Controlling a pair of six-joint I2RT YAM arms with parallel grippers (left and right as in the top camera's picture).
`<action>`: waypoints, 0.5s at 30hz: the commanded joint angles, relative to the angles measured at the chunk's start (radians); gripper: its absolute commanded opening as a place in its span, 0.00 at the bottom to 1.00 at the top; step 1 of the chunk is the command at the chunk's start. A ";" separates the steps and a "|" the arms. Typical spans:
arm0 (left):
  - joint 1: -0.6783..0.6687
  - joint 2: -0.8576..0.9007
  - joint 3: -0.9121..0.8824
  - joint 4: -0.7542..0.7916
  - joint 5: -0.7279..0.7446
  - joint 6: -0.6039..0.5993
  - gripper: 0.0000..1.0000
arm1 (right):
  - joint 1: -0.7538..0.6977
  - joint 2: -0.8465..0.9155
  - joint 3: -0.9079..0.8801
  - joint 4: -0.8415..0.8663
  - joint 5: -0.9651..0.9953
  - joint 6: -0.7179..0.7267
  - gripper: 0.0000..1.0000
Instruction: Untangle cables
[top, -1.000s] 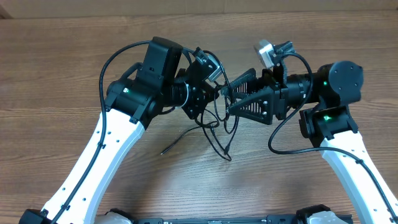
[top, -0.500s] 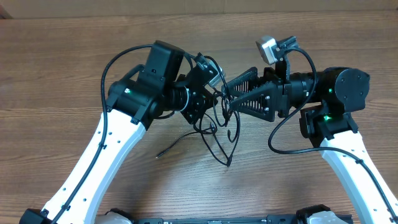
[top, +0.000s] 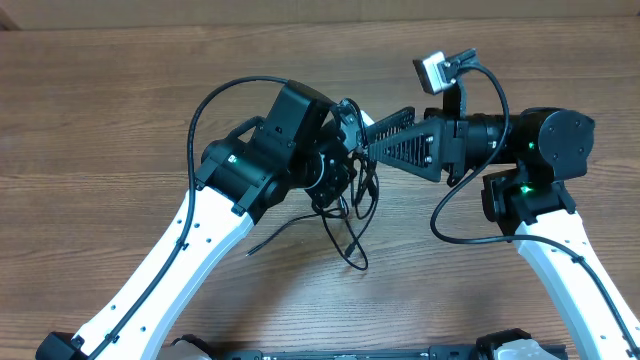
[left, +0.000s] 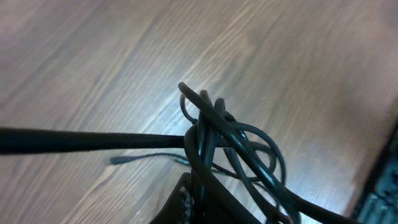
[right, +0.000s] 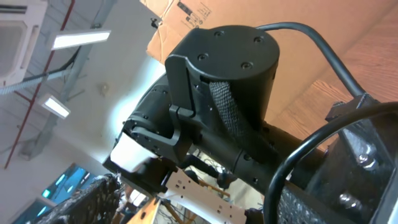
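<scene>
The cables (top: 345, 215) are thin black cords in a tangled bundle. It hangs from my left gripper (top: 345, 150) above the middle of the table, and one loose plug end (top: 252, 250) trails on the wood. My left gripper (left: 198, 186) is shut on the cables (left: 217, 134), whose loops bunch up just above its jaws. My right gripper (top: 363, 140) is open. Its ribbed fingers (top: 400, 145) reach leftward right up against the left gripper and the top of the bundle. In the right wrist view the fingers (right: 90, 199) frame the left arm's black body (right: 217, 81), and no cord shows gripped between them.
The wooden table (top: 100, 130) lies under both arms. The left arm's thick black wire (top: 215, 95) arcs above its wrist, and the right arm's own wire (top: 450, 225) loops below its gripper. A curved thick black wire (right: 298, 155) crosses the right wrist view.
My left gripper has turned and sunk slightly, keeping the bundle up against the right gripper's fingers. The right gripper has shifted slightly up. The trailing cable end slid a little along the table.
</scene>
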 joint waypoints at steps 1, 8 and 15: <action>-0.003 0.002 0.008 0.012 -0.127 0.006 0.04 | 0.002 -0.004 0.012 0.037 0.041 0.057 0.76; -0.003 0.002 0.008 0.014 -0.201 0.009 0.04 | 0.002 -0.004 0.012 0.065 0.055 0.088 0.76; -0.002 0.002 0.008 -0.027 -0.329 0.073 0.04 | -0.011 -0.004 0.012 0.067 0.064 0.090 0.71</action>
